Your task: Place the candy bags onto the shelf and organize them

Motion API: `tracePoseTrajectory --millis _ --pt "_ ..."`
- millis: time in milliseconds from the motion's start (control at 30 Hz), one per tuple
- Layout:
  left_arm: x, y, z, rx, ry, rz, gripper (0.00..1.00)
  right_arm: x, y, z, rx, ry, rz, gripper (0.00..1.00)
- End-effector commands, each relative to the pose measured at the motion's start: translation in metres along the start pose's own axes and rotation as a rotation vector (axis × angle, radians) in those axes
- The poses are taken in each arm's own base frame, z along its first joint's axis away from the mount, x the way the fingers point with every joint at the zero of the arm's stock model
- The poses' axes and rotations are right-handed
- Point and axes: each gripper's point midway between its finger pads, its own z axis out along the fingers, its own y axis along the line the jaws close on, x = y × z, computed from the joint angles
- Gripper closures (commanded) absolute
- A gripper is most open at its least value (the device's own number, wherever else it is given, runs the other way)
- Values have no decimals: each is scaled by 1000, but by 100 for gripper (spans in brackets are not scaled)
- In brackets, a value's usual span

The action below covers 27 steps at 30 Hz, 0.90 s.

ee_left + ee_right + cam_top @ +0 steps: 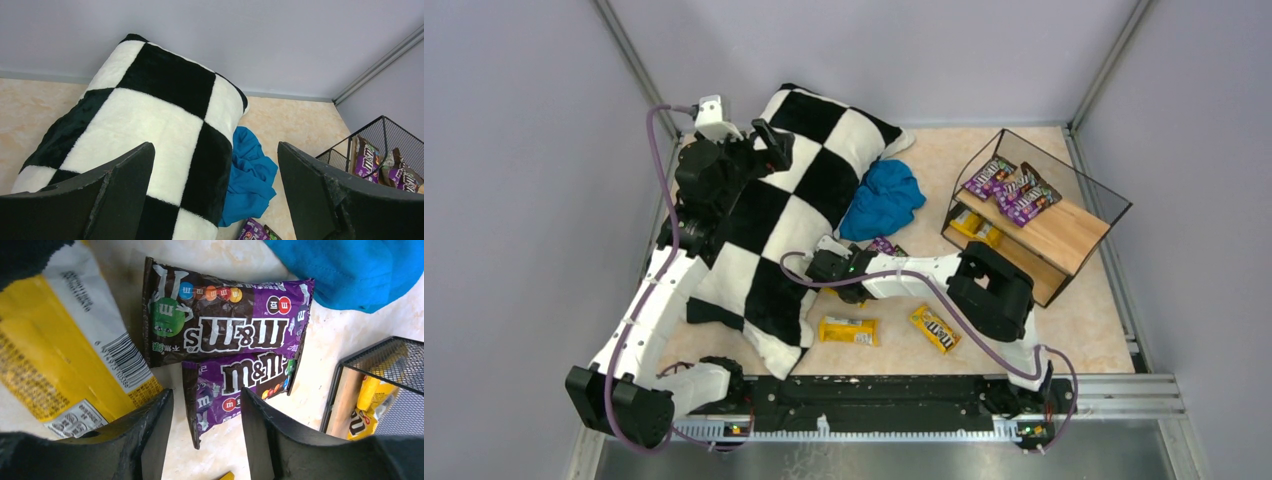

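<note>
Toward the middle of the overhead view, the right claw (pixel 824 266) reaches left across the bench (pixel 1084 320) to the edge of the checkered pillow (pixel 794 205). Some purple candy bags (pixel 886 245) lie just beside it, to its upper right. Two yellow packets (pixel 849 330) lie on the bench lower in the frame. At the upper right stands the shelf (pixel 1064 232), with purple shelved bags (pixel 1009 190) on its top board and two yellow shelved bags (pixel 974 225) below. The left claw (pixel 769 145) hangs over the pillow's upper left.

Through the left wrist camera, that claw is spread wide and holds nothing. The pillow and the blue cloth (pixel 250 175) lie beyond it.

Through the right wrist camera, the claw is about half open. Its fingers (pixel 150 435) straddle the near end of the lower bag (pixel 235 380). I cannot tell whether they touch it. The upper bag (pixel 225 325) overlaps it. A large yellow bag (pixel 65 350) fills the left, and the shelf stands at the right edge.
</note>
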Motion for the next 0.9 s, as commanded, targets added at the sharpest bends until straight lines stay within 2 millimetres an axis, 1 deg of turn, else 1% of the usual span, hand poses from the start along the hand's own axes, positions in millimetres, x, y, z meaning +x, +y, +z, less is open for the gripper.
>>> tracePoseTrajectory --millis 0,300,333,367,433,567,633,867 --pt "-12 -7 1 33 -44 -12 1 3 -2 4 41 16 -32 50" --pt "-10 -6 2 32 -37 -16 1 18 4 17 67 37 -47 69" --pt "-10 -6 3 32 -36 -17 1 19 4 16 72 40 -52 73" --pt "-10 -6 3 31 -37 -18 2 18 3 14 75 38 -55 79" --pt "-9 -5 4 28 -34 -21 2 14 -1 6 85 22 -50 86" --pt "-6 -9 4 56 -20 -24 2 3 -17 -18 95 -47 -10 91" --pt "-7 -9 3 55 -22 -23 2 -1 -29 -31 99 -86 10 100" --pt "-7 -11 3 66 -21 -29 1 -3 -84 -88 138 -264 97 100"
